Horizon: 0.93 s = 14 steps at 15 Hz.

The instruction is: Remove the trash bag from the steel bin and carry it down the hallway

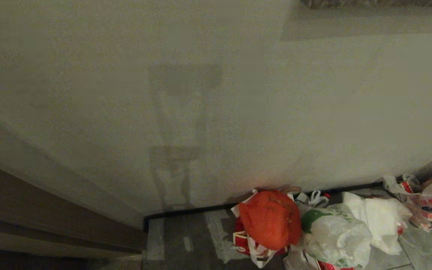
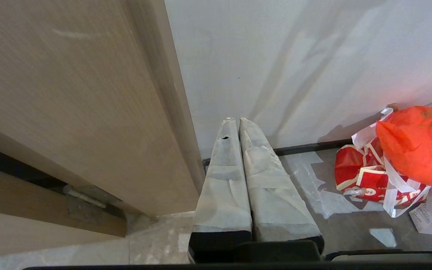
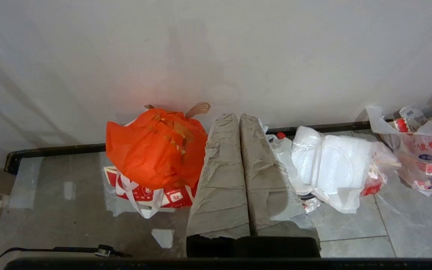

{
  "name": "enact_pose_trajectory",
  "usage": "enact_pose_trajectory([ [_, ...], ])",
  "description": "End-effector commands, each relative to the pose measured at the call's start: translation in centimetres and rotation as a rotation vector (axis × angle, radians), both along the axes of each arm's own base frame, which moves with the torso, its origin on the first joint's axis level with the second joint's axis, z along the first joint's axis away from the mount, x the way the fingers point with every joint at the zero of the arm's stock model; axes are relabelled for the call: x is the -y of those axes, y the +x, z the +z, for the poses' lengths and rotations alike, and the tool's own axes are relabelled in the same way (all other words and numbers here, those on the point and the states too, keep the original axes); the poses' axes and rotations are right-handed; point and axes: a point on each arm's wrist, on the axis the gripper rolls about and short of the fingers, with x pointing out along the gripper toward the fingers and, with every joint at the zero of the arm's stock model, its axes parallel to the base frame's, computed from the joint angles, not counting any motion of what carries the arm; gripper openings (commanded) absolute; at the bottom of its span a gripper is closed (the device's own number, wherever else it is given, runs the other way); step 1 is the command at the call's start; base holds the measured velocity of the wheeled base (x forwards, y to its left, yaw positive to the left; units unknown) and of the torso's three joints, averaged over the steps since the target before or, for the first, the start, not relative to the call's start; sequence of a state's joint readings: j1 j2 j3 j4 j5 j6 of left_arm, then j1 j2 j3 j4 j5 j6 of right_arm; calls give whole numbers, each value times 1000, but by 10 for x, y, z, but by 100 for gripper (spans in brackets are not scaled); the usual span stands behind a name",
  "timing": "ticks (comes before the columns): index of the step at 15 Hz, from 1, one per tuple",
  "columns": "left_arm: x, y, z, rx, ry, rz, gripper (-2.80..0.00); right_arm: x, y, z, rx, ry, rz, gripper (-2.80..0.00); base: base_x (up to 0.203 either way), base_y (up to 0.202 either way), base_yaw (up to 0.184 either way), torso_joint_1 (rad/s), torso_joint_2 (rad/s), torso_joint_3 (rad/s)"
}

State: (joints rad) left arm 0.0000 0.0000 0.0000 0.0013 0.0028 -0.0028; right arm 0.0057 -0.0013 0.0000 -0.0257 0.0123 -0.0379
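A translucent white trash bag point(image 1: 336, 234) with a green patch lies on the grey tiled floor against the wall, between an orange-red bag and a white bundle. The steel bin is out of view. My left gripper point(image 2: 234, 120) is shut and empty, its taped fingers point(image 2: 223, 187) pointing at the wall corner beside a wooden door. My right gripper point(image 3: 237, 115) is shut and empty too, hanging above the floor in front of the pile of bags. Neither arm shows in the head view.
An orange-red bag point(image 1: 270, 219) sits on a red-and-white bag point(image 2: 362, 176). A white foam bundle point(image 1: 377, 217) and a bag with red and blue print point(image 1: 429, 202) lie further right. The off-white wall with black baseboard point(image 1: 186, 213) is close ahead, and a wooden door frame point(image 1: 51, 210) is left.
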Motion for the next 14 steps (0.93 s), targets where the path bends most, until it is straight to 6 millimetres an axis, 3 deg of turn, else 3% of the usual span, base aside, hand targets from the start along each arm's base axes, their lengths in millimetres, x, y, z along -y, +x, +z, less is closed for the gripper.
enact_pose_trajectory([
  [1, 0, 0, 0, -2, 0, 0, -280, 0, 1, -4, -15, -1, 0, -280, 0, 0, 0, 0, 0, 0],
  [8, 0, 0, 0, -3, 12, 0, -280, 0, 1, -4, -15, -1, 1, -280, 0, 0, 0, 0, 1, 6],
  [14, 0, 0, 0, -2, 1, 2, -280, 0, 1, -4, -15, -1, 0, -280, 0, 0, 0, 2, 2, 170],
])
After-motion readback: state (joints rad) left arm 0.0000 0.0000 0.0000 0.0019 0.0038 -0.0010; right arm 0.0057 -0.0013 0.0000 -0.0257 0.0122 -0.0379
